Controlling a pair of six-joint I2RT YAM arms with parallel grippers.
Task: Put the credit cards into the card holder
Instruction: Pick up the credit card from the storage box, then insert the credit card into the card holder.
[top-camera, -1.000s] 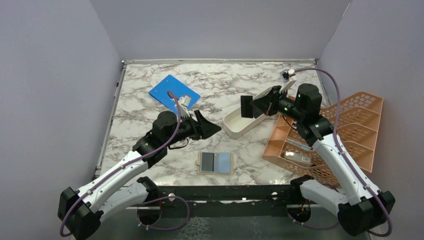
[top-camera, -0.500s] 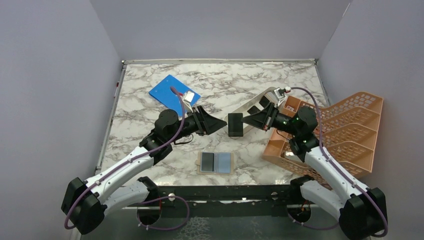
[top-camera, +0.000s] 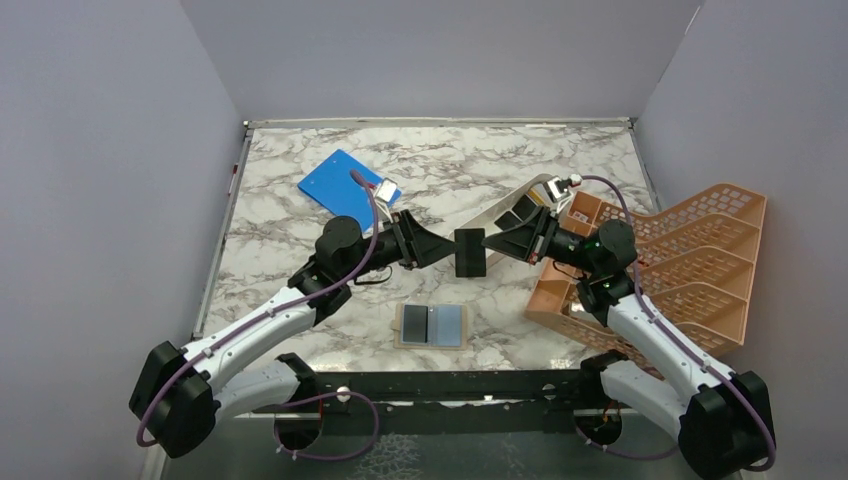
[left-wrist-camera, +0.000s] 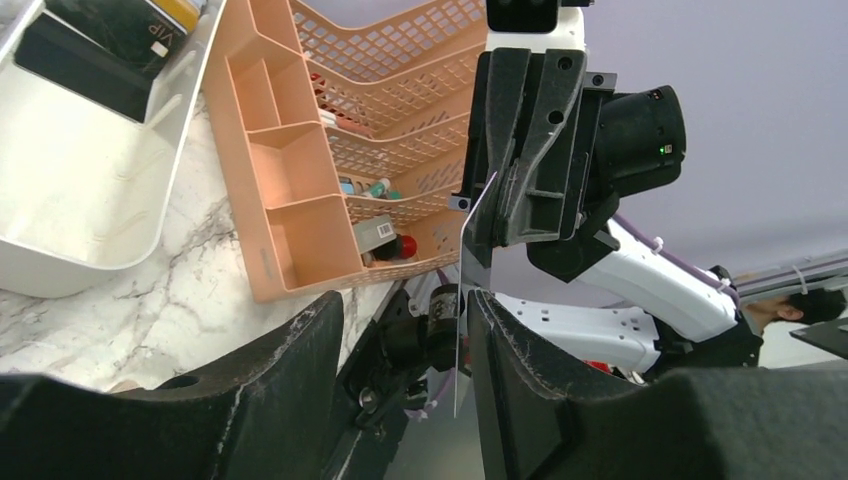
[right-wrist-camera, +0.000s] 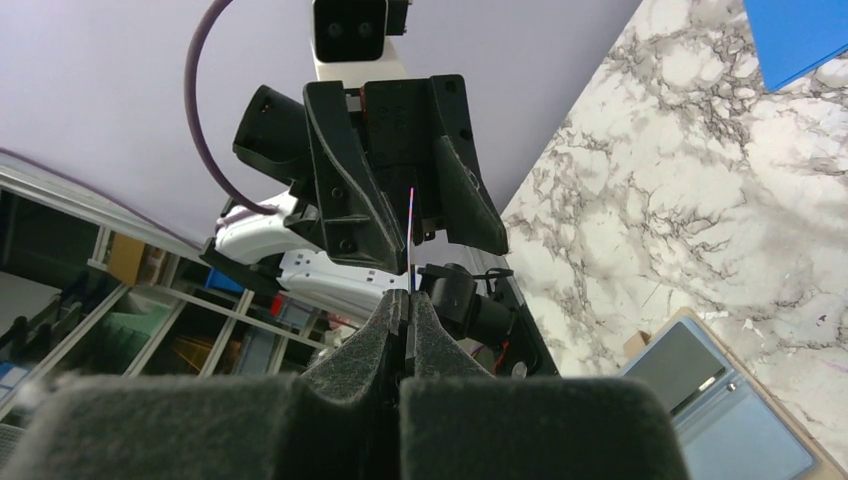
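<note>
Black credit card (top-camera: 470, 252): held flat in the air over the middle of the bench (top-camera: 290, 250), at 12 o'clock from the card holder; it showed edge-on in both wrist views.
Right gripper (top-camera: 488, 243): fingers pressed together on the card's 3 o'clock edge.
Left gripper (top-camera: 447, 250): fingers spread apart, facing the right gripper from 9 o'clock; the card's free edge stood between them, closer to one finger, contact unclear.
Card holder (top-camera: 433, 325): lying open and flat at 6 o'clock on the bench, close to the near edge, with a dark grey card (top-camera: 415, 323) and a light blue card (top-camera: 450, 322) side by side inside.
White tray (left-wrist-camera: 80, 200): at 2 o'clock, partly behind the right arm, with black cards in it.
Orange rack (top-camera: 700, 260): at 3 o'clock, beside the tray.
Blue board (top-camera: 340, 180): flat at 11 o'clock.
</note>
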